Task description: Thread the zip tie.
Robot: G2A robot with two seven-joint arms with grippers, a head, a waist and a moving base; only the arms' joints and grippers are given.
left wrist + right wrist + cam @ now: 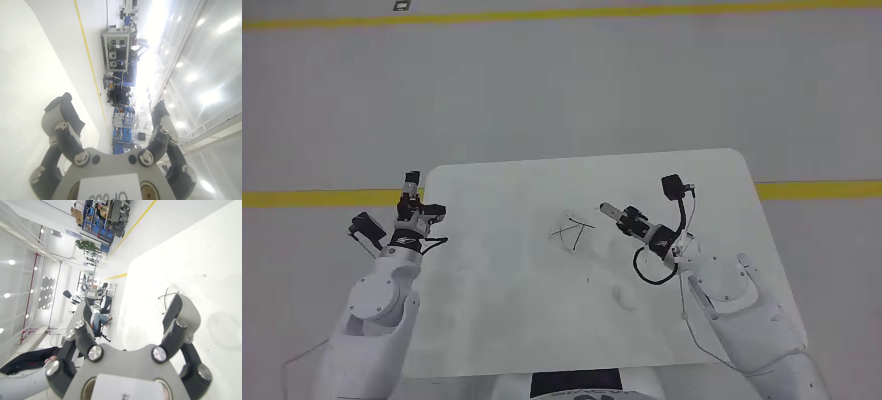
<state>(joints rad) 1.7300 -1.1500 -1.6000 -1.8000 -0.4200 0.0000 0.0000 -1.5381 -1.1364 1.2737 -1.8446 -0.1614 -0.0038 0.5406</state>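
Top view. On the white tabletop (502, 320), near its middle: the zip tie (573, 232), thin black strands crossing in a loose tangle, number of ties hard to tell. Just beside it, at about 2 o'clock from the tangle: the right tool (608, 211), pointing toward 10 o'clock, apart from the strands. At the tabletop's 9 o'clock edge: the left tool (423, 195), pointing toward 12 o'clock, with the zip tie well apart from it, off toward 3 to 4 o'clock.

Left wrist view. Left tool (113, 100) spread wide, nothing between the fingers (68, 113). Behind one finger, the tabletop (22, 66) and its curved edge; past that, a yellow floor line (88, 56).

Right wrist view. Right tool (130, 307) spread wide as well, holding nothing. Zip tie (166, 295) flat on the tabletop (208, 256), just beyond the tip of one finger (173, 311) and partly hidden behind it; touching or not, cannot tell here.
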